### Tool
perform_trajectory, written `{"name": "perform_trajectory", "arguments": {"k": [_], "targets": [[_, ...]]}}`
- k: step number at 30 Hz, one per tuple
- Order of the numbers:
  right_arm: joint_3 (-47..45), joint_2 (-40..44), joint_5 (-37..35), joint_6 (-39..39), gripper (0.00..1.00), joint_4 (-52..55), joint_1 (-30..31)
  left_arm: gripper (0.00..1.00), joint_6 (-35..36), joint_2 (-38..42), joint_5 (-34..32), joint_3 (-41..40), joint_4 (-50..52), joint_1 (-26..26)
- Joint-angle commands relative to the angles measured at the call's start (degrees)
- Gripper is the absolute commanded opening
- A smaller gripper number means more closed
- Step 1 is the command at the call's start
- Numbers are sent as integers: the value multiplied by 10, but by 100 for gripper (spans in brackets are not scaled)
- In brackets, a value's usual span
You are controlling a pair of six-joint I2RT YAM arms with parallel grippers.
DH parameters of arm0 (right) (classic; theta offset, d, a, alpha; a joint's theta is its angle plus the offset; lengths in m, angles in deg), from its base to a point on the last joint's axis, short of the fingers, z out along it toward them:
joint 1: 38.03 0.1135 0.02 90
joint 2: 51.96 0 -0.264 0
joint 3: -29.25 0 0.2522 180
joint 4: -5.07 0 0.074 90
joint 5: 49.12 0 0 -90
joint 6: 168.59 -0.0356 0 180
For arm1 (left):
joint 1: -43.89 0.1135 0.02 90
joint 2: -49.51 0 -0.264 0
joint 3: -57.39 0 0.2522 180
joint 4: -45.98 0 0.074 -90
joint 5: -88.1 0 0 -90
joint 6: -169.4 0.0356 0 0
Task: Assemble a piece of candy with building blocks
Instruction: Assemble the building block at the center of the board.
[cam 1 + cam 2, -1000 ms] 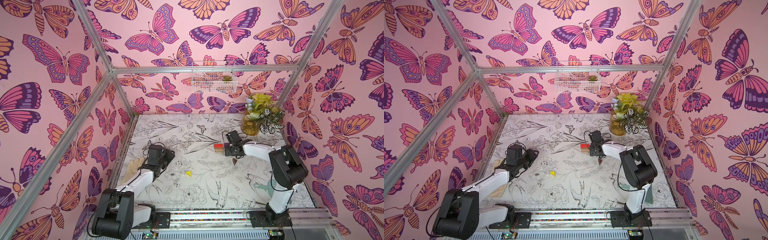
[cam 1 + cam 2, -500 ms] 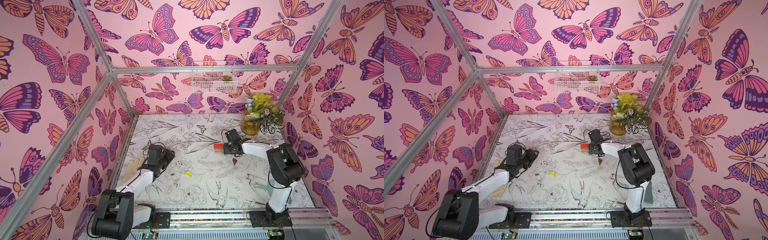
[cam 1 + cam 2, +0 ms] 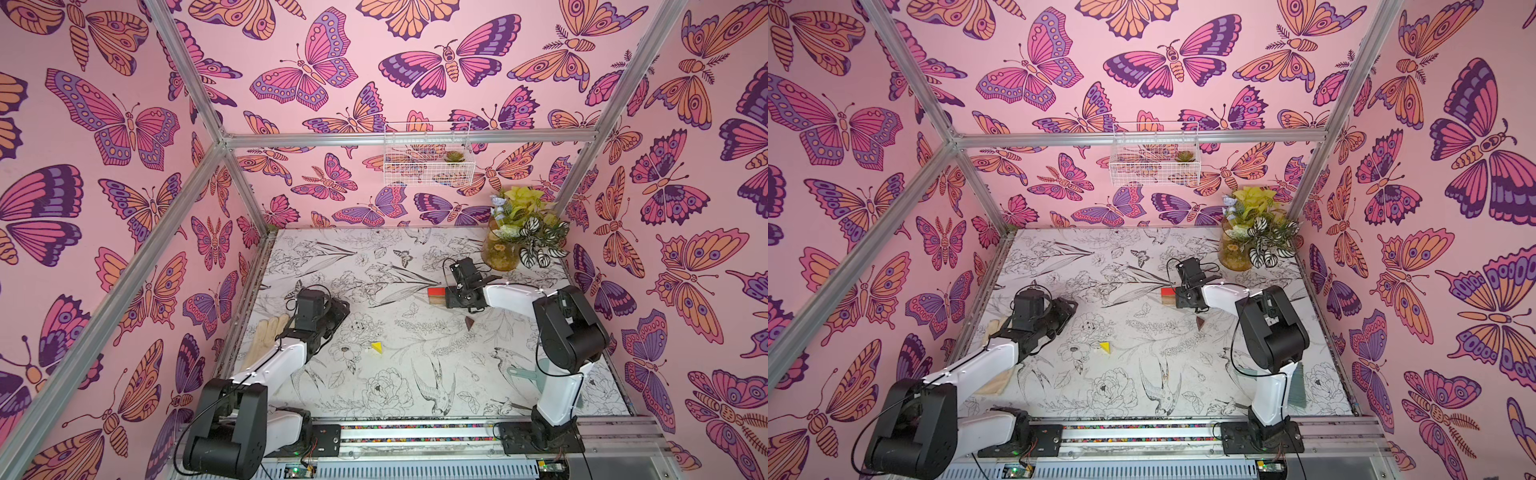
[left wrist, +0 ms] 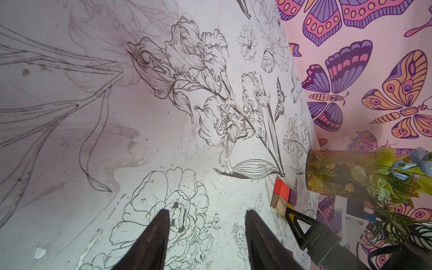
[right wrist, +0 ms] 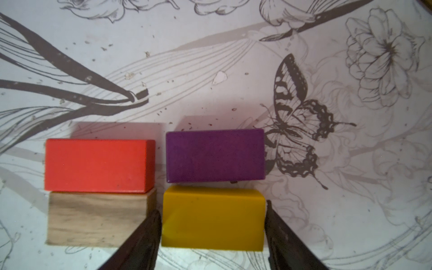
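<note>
Four building blocks lie in a two-by-two group on the flower-print table. They are red, purple, plain-wood and yellow, with narrow gaps between them. My right gripper stands open around the yellow block, a thin gap at each finger. In both top views it sits at the group. A dark brown triangle lies nearer the front, and a yellow triangle lies mid-table. My left gripper hangs open and empty over the left side.
A glass vase of plants stands at the back right, close behind the right wrist. A teal dustpan lies beside the right arm's base. A pale work glove lies along the left wall. A wire basket hangs on the back wall.
The right gripper's jaws have eased apart around the yellow block, and its wrist has shifted slightly. The left arm has not moved.
</note>
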Motion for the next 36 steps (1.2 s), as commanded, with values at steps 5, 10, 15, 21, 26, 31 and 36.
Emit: {"name": "perform_trajectory", "arguments": {"k": [5,10,15,21,26,31,36], "targets": [[7,69,-35,1,71,38,-3,55,2,5,4,5,11,3],[-3,128,-53,-1,59,47,-19,55,3,0,9,10,11,1],[1,113,-9,-6,40,42,-68,55,5,-7,9,20,11,-13],[20,50,29,-2,16,23,-96,54,0,-29,-2,26,11,-35],[42,-2,47,-5,14,4,-97,54,-2,-31,-7,29,12,-46],[60,-37,63,-12,14,-9,-97,54,-1,-37,-7,33,11,-51],[66,-53,72,-8,14,-19,-97,54,-3,-42,-8,35,11,-54]]}}
